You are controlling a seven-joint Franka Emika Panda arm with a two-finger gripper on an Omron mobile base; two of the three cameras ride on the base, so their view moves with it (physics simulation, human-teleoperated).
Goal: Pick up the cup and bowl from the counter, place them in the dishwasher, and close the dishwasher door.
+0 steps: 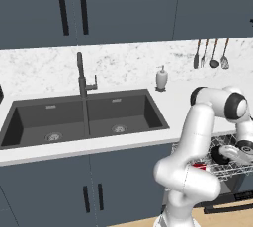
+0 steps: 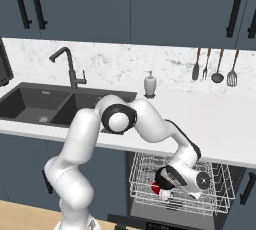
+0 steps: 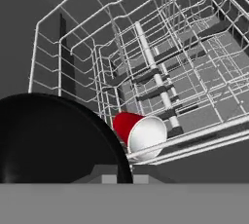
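Bench (image 1: 59,144): long white worktop with grey-marbled white backsplash, set below slate-blue upper cupboards (image 2: 150,4) with vertical black handles; lower cupboards of the same colour are seen beneath.

Sink (image 1: 84,115): dark, double, sunk into the bench, with a dark tap (image 1: 81,75) behind its divider.

Soap bottle (image 1: 161,78): white, upright at the backsplash, right of the sink.

Utensils (image 2: 214,66): four, hung in a row on the backsplash at the right.

Dishwasher (image 2: 182,186): open under the bench, its silver wire rack (image 3: 160,57) pulled forward; a dark front panel with a black bar is seen low at the bottom edge (door angle cannot be told).

Cup (image 3: 140,133): red with white inside, lying on its side in the rack.

Bowl (image 3: 53,140): black, large and close in the hand view, at the rack's near side, left of the cup.

Pincer (image 2: 162,186): lowered into the rack beside the cup, fingers drawn together; the bowl appears to be clamped at its rim, though contact is hidden.

From the left, the arm blocks most of the rack.
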